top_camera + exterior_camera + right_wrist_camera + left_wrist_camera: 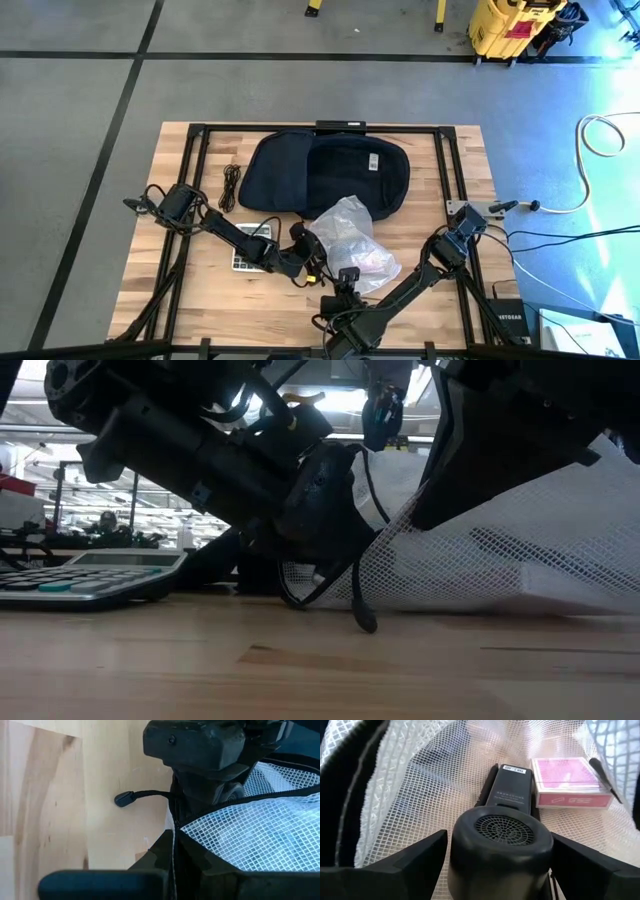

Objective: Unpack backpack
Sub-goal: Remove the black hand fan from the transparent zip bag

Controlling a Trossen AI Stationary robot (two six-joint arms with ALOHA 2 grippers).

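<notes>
The dark navy backpack [330, 170] lies flat at the table's far middle, and no gripper touches it. In front of it lies a white mesh pouch [350, 240] with black trim. My left gripper [306, 256] reaches into the pouch's mouth; in the left wrist view its fingers stand either side of a black device with a round grille end [502, 840]. A pink card box [570, 787] and a dark pen [606, 776] lie deeper in the pouch. My right gripper [345, 283] is at the pouch's near edge, shut on its trim. My left gripper [499, 839] has the black device's round grille end [470, 855] between its two fingers, one on each side. It comes in nearly level through the pouch's mouth, along the device. The device lies on the pouch's mesh floor. My right gripper [172, 842] pinches the pouch's black-trimmed edge [175, 827] by the mouth, next to the zip pull [124, 798]. It comes from the table's near side. The mesh [260, 835] rises from the hold, and the pouch's base rests on the table.
A calculator [250, 247] lies on the table left of the pouch, under the left arm. A coiled dark cable [232, 186] lies left of the backpack. Bare wood shows along the near left [190, 300] and right of the backpack [450, 170].
</notes>
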